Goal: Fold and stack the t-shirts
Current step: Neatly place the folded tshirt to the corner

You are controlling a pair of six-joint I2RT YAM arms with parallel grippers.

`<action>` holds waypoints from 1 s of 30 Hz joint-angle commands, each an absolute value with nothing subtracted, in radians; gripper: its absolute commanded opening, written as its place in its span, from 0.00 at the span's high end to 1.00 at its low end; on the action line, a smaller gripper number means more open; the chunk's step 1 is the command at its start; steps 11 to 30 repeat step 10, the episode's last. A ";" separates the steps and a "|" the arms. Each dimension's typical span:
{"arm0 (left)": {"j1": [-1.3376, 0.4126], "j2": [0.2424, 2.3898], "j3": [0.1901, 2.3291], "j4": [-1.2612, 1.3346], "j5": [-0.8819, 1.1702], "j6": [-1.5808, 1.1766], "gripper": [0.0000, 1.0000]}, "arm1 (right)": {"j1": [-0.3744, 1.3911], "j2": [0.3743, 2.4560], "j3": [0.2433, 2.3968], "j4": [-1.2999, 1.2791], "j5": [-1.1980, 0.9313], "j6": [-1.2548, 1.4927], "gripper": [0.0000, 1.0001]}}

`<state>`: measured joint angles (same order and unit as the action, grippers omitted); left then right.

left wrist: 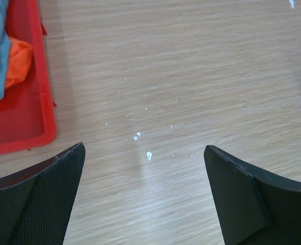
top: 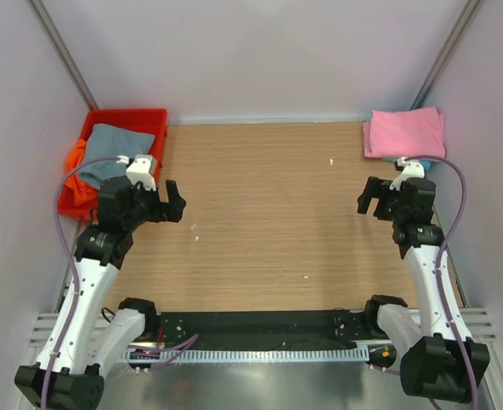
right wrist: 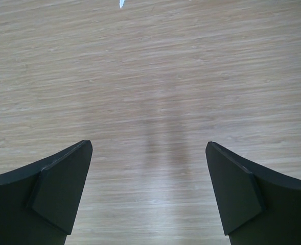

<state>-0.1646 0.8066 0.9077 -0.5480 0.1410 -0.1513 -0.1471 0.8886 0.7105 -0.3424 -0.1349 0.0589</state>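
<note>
- Two pale walls (top: 260, 51) are flanking the wooden table (top: 268, 222).
- Red bin (top: 154, 114) at ten o'clock is holding a grey t-shirt (top: 119, 147) and an orange t-shirt (top: 78, 186).
- Pink t-shirt (top: 405, 132) is lying folded at two o'clock.
- Left gripper (left wrist: 145, 171) and right gripper (right wrist: 149, 171) are hovering, jaws apart, empty.

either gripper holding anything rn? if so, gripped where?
Nothing is held. Left gripper and right gripper both stand open above the table, with only bare wood between the jaws.
</note>
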 commanded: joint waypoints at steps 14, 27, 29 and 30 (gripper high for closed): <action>-0.107 0.756 0.897 -0.508 0.104 -0.130 0.00 | -0.141 0.904 0.756 -0.366 -0.129 0.097 0.00; -0.107 0.756 0.897 -0.508 0.104 -0.130 0.00 | -0.141 0.904 0.756 -0.366 -0.129 0.097 0.00; -0.107 0.756 0.897 -0.508 0.104 -0.130 0.00 | -0.141 0.904 0.756 -0.366 -0.129 0.097 0.00; -0.107 0.756 0.897 -0.508 0.104 -0.130 0.00 | -0.141 0.904 0.756 -0.366 -0.129 0.097 0.00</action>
